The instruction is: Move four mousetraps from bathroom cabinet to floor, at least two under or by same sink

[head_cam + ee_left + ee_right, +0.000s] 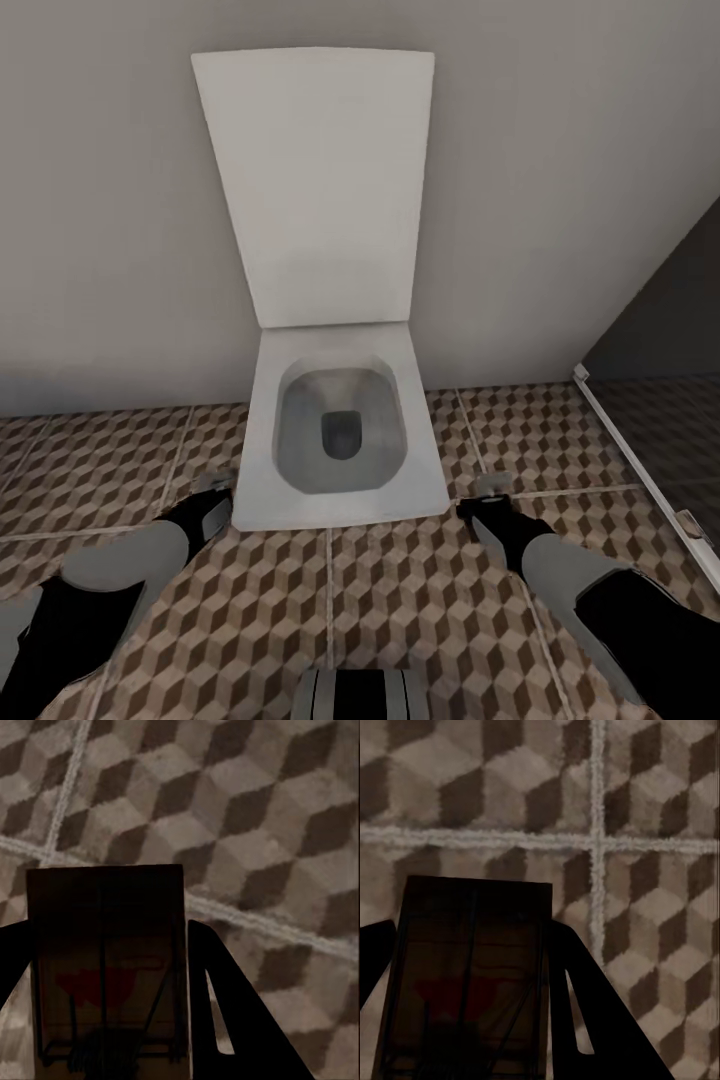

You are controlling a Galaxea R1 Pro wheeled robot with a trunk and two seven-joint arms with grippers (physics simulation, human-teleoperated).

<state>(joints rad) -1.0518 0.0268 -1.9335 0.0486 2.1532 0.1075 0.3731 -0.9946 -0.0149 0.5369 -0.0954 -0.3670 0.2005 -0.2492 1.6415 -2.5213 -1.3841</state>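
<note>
In the left wrist view a mousetrap [105, 960], a small brown board with dark wire and a red mark, sits between two dark fingers [225, 982]. My left gripper [213, 492] is shut on it, low over the bathroom floor [400, 600]. The right wrist view has a second mousetrap [472, 975] clamped the same way between dark fingers [585, 990]. My right gripper [490, 492] is shut on that one, also just above the cube-patterned tiles. The two grippers hang on either side of a toilet's front. The cabinet and the sink are out of view.
A white toilet [335, 430] with its lid raised stands against the grey wall straight ahead, between my arms. A glass partition with a white base rail [640, 470] runs along the right. Open tiled floor lies to the left and in front of my base.
</note>
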